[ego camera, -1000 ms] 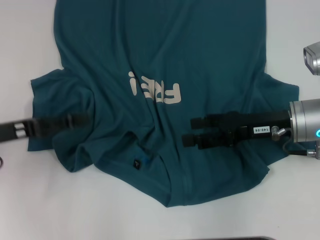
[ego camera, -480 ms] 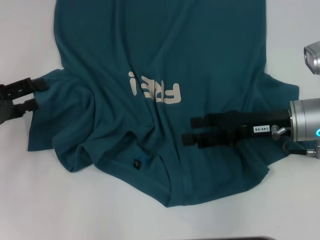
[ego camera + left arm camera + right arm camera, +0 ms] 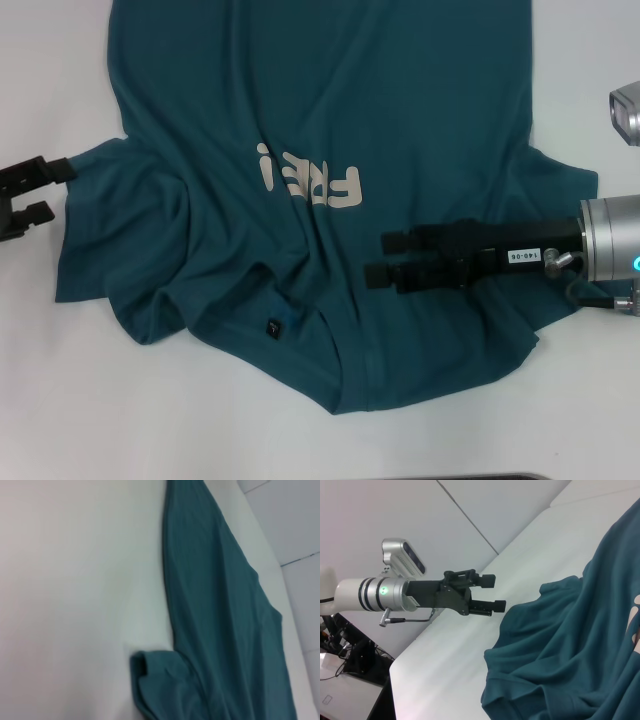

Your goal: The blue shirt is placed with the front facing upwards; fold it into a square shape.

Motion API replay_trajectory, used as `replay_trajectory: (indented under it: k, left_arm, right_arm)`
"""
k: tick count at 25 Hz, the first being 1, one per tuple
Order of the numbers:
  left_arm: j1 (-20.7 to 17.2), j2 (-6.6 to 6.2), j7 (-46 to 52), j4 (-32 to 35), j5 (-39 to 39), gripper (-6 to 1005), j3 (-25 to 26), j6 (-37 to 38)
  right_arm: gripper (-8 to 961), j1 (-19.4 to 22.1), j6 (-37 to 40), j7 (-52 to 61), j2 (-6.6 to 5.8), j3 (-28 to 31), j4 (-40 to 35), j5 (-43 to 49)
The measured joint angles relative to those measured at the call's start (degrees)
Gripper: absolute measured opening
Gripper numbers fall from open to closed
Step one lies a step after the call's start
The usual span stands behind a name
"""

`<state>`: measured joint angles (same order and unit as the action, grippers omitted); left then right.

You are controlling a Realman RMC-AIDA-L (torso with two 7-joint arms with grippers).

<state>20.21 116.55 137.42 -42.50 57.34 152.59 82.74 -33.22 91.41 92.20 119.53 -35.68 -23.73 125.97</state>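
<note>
The blue shirt lies front up on the white table, its "FREE!" letters upside down in the head view. The collar with a small black tag lies on the near side, and the cloth around it is rumpled. My left gripper is open and empty just off the edge of the left sleeve. The right wrist view shows that same left gripper with its jaws apart beside the sleeve. My right gripper stands open over the shirt below the letters, with nothing between its fingers. The left wrist view shows only the shirt and bare table.
Bare white table runs along the near side and to the left of the shirt. A silver part of the right arm shows at the right edge. Cables and equipment lie beyond the table's edge.
My left gripper has drawn back leftward, from over the left sleeve to just outside its edge. The right gripper and the shirt have stayed put.
</note>
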Motion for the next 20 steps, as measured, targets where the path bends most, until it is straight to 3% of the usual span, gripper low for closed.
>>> replay_trajectory:
  k: [11,20]
  left_arm:
    - [0.81,0.2,-0.16,2.94,-1.21,850,-0.21,-2.49]
    - [2.56,0.36,0.03,4.52,-1.27,836,-3.51,-4.02]
  right_arm:
    - [910,0.17,0.0,0.0,0.0,0.0,0.07,-0.03]
    - [908,0.63,0.0,0.0,-0.04,0.05,0.08,-0.03]
